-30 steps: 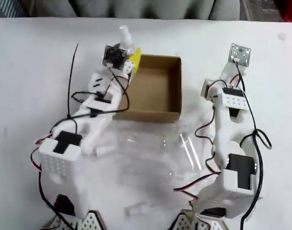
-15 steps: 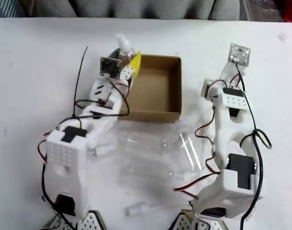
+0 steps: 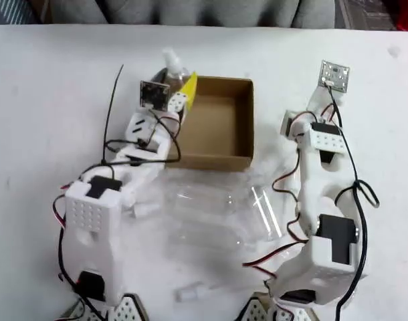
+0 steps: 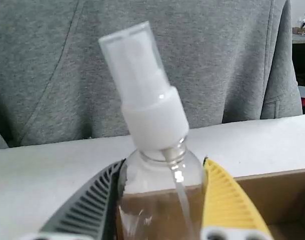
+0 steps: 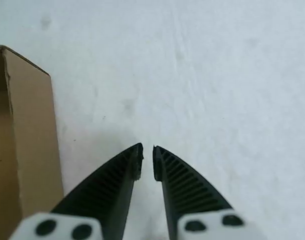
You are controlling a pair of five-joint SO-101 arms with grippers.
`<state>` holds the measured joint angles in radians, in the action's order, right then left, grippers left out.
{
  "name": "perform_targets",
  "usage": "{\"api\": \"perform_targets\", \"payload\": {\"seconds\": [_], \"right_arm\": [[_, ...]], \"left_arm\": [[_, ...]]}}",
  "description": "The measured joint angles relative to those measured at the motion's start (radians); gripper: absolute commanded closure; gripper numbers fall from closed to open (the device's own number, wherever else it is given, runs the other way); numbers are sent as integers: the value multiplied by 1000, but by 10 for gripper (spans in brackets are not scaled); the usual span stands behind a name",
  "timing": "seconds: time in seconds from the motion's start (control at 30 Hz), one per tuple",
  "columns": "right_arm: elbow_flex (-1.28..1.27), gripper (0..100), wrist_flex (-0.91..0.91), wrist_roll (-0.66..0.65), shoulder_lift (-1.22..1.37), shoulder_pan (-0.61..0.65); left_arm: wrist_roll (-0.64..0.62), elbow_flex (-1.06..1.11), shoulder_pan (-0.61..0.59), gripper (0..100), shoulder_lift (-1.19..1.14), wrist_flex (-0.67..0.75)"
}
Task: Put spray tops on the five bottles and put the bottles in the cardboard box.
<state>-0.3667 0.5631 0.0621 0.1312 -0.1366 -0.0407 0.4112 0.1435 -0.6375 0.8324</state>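
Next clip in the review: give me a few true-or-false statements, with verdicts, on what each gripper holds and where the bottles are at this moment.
1. The left gripper holds a bottle that has a spray top on it. True.
2. Several bottles lie inside the cardboard box. False: the high view shows only the box's bare brown floor.
3. The right gripper grips a spray top. False: nothing is between its fingers, and it is above the bare table beside the box.
4. Clear bottles lie on the table between the box and the arms' bases. True.
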Motion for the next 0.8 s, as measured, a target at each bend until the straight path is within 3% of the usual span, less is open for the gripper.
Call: {"api": "perform_targets", "payload": {"seconds": [0.13, 0.3, 0.57, 0.8], "right_arm": [[0, 981, 0, 0, 0, 2], [0, 981, 0, -3, 0, 2], [0, 981, 0, -3, 0, 2], [0, 981, 0, -3, 0, 2]], "left_arm": [[0, 0, 0, 960, 0, 0], [-3, 0, 0, 843, 0, 0], [-12, 0, 0, 836, 0, -29], [-12, 0, -11, 734, 0, -31]]}}
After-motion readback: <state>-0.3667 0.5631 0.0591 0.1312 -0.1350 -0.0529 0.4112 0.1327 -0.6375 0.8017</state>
